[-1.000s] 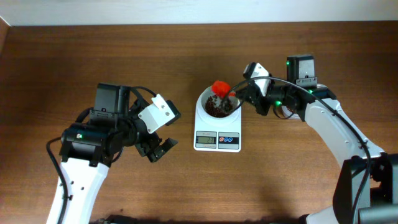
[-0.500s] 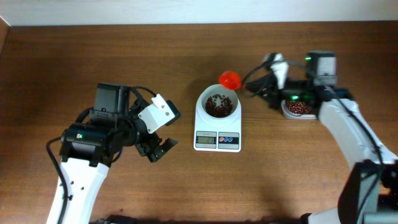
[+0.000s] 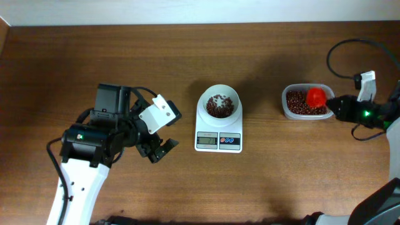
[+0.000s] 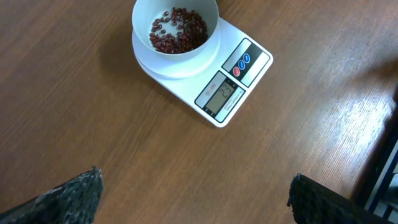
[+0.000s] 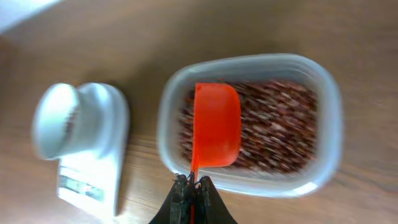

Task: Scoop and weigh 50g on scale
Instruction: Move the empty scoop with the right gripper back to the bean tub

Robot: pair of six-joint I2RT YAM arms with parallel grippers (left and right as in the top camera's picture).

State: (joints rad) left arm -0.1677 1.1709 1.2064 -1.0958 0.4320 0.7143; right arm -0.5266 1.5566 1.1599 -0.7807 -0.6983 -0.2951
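Note:
The white scale (image 3: 218, 140) stands mid-table with a round white bowl (image 3: 218, 103) holding some red beans; its display and red and blue buttons face the front edge. The left wrist view shows the scale (image 4: 239, 84) and bowl (image 4: 175, 30) too. My right gripper (image 3: 340, 107) is shut on the handle of a red scoop (image 3: 317, 97), which hangs over the clear tub of red beans (image 3: 305, 103). In the right wrist view the scoop (image 5: 217, 124) looks empty above the tub (image 5: 255, 121). My left gripper (image 3: 160, 149) hovers open left of the scale, holding nothing.
A black cable (image 3: 350, 47) loops over the table's far right behind the right arm. The left arm's body (image 3: 94, 140) fills the front left. The table's back edge meets a white wall (image 3: 187, 11).
My right gripper swung the red scoop away from the scale's bowl, rightward, to above the bean tub. The left arm stayed put.

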